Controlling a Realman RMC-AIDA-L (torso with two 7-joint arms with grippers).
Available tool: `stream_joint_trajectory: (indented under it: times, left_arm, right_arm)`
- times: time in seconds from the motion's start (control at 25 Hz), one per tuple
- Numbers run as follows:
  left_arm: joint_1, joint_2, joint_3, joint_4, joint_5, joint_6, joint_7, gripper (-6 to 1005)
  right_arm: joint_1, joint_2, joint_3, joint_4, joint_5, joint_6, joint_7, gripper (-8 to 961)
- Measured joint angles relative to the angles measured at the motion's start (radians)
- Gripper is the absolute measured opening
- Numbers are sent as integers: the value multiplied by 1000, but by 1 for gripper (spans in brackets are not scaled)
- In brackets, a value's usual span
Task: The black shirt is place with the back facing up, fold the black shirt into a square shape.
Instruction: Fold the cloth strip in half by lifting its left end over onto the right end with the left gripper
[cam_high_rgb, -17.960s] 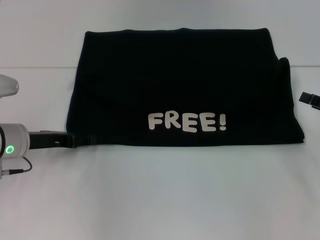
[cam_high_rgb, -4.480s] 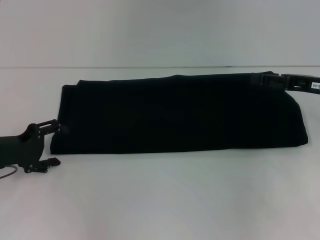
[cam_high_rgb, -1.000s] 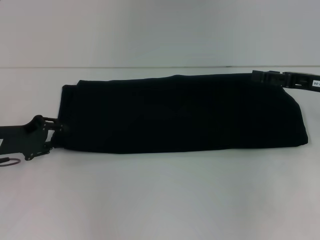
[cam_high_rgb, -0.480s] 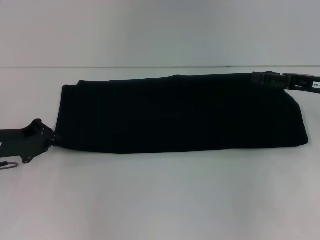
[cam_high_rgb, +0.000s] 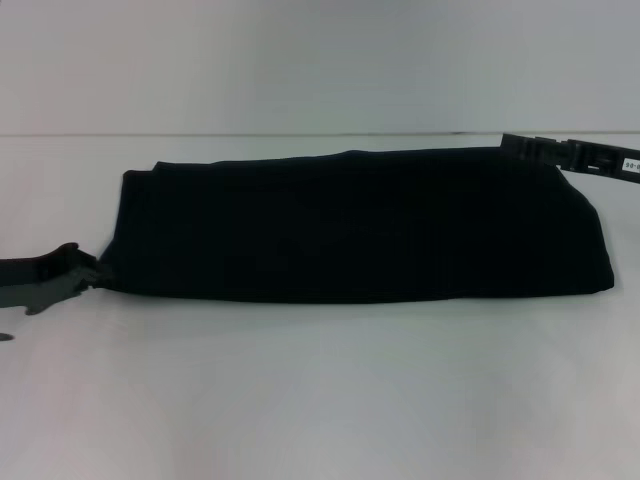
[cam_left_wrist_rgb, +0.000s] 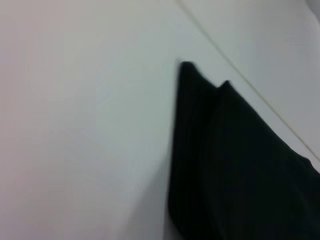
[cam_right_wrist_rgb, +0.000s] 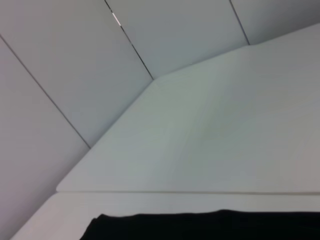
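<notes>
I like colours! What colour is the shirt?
Black shirt, clearest in the head view.

White table (cam_high_rgb: 320, 390), flat and matte, filling the lower part of the head view and running back to a thin straight seam (cam_high_rgb: 250, 134). Beyond the seam, more white tabletop, plain and unmarked. In the left wrist view, same white tabletop (cam_left_wrist_rgb: 75, 125) with a fine line (cam_left_wrist_rgb: 240, 70) crossing diagonally. In the right wrist view, tabletop (cam_right_wrist_rgb: 225, 140) ending in a corner, backed by grey wall panels (cam_right_wrist_rgb: 165, 30) divided by narrow dark joints (cam_right_wrist_rgb: 130, 42); one joint with a short bright glint (cam_right_wrist_rgb: 116, 19) near the top.
</notes>
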Motion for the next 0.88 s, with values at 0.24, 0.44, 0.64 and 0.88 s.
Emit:
stream_joint_trajectory:
  times: [0.24, 0.44, 0.64, 0.88]
  left_arm:
    - [57, -5, 1, 107, 6, 35, 143, 27]
    - [135, 4, -4, 215, 17, 67, 173, 27]
    - [190, 22, -69, 303, 70, 128, 204, 27]
    - [194, 41, -169, 315, 133, 163, 245, 27]
  right_arm:
    - [1, 18, -1, 3, 69, 6, -24, 790]
    - [3, 29, -1, 1, 104, 39, -25, 790]
    - [9, 34, 1, 1, 118, 57, -25, 790]
    - [15, 34, -5, -4, 119, 65, -24, 791]
